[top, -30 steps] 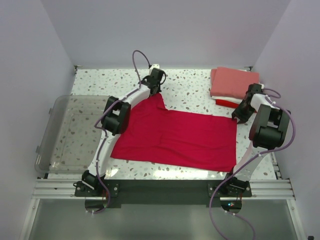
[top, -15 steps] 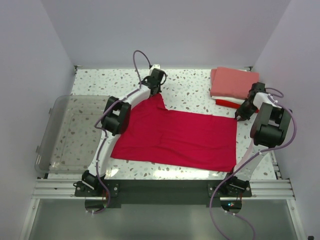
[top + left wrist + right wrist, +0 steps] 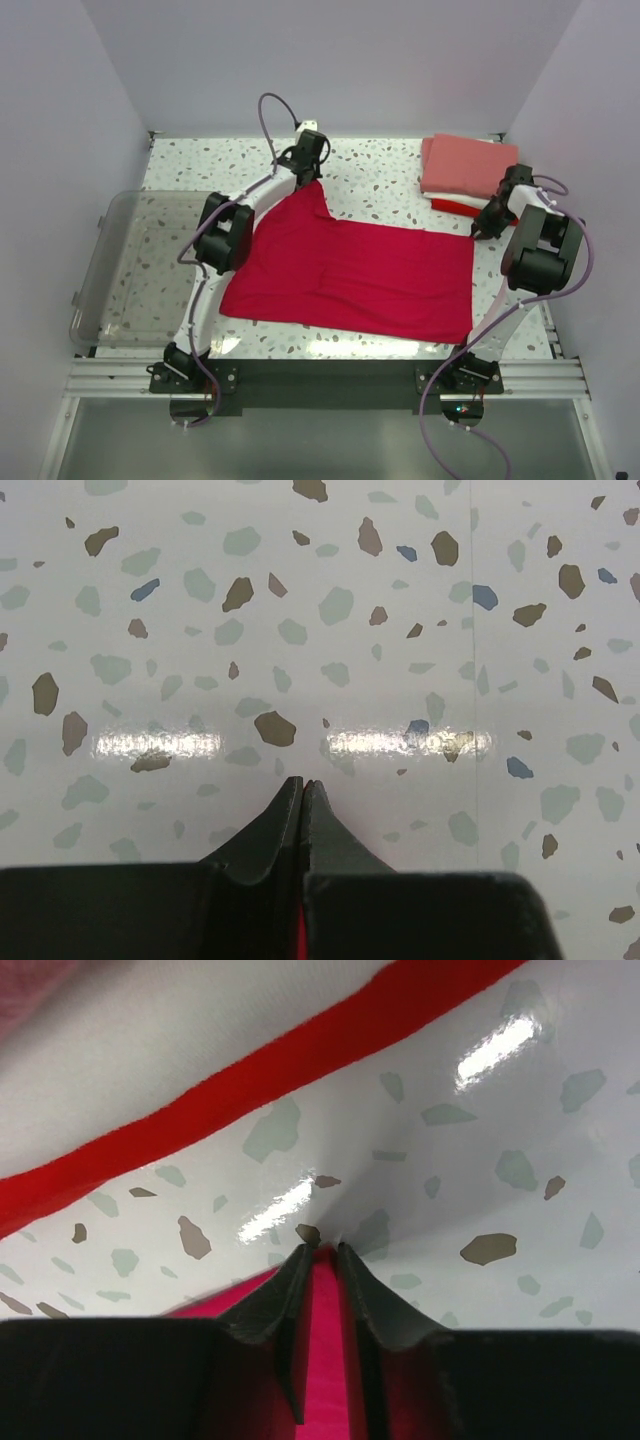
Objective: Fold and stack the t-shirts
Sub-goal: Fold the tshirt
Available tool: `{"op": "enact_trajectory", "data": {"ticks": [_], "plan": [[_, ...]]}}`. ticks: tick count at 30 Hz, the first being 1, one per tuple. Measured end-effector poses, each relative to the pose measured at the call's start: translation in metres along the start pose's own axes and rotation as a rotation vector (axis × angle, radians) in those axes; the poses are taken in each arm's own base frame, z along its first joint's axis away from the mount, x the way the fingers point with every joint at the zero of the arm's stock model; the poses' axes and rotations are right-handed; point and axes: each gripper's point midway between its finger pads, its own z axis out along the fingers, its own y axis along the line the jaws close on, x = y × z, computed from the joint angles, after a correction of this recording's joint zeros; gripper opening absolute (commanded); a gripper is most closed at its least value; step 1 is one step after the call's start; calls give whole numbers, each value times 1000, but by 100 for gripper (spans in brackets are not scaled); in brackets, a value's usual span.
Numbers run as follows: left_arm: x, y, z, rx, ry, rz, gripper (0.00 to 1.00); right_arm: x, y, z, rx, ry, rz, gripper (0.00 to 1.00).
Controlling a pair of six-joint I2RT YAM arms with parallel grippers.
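Observation:
A crimson-red t-shirt (image 3: pixel 350 270) lies spread flat over the middle of the table. My left gripper (image 3: pixel 316 182) is at its far left corner. In the left wrist view the gripper (image 3: pixel 303 783) is shut, with a thin sliver of the red cloth (image 3: pixel 298 942) pinched between the jaws. My right gripper (image 3: pixel 481 229) is at the far right corner. In the right wrist view the gripper (image 3: pixel 320 1250) is closing on a strip of the crimson cloth (image 3: pixel 326 1360). Folded t-shirts are stacked at the far right: salmon-pink (image 3: pixel 465 165) on top, then white (image 3: pixel 150 1040), then red (image 3: pixel 250 1080).
A clear plastic bin (image 3: pixel 130 265) sits at the table's left edge. Walls close in the left, back and right sides. The speckled tabletop (image 3: pixel 390 175) shows behind the shirt. A metal rail (image 3: pixel 320 375) with both arm bases runs along the near edge.
The right gripper's jaws are closing on the shirt's far right corner. The left gripper has shut on the far left corner and shifted slightly away from the bases.

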Motion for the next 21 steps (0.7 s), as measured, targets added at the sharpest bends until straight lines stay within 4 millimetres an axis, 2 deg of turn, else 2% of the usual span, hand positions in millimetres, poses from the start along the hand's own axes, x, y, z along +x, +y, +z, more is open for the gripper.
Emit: {"op": "enact_trajectory", "data": {"ticks": [2,3,4,13,21], "plan": [[-1,1,-5,3,0,-1,0,-1,0,1,-4,1,0,7],[-1,2,-8,5,2,0,0,-1,0,1,-9,2,0,1],[-1,3,-11,8,5,0,0,-1,1,1,-13,2,0,0],[2,15,-49,24,19,4,0,1,2,-1,-38,-8,-12,0],[17,41,-97,18,33,9,0,28,-6,-10,-39,30,-31,0]]}}
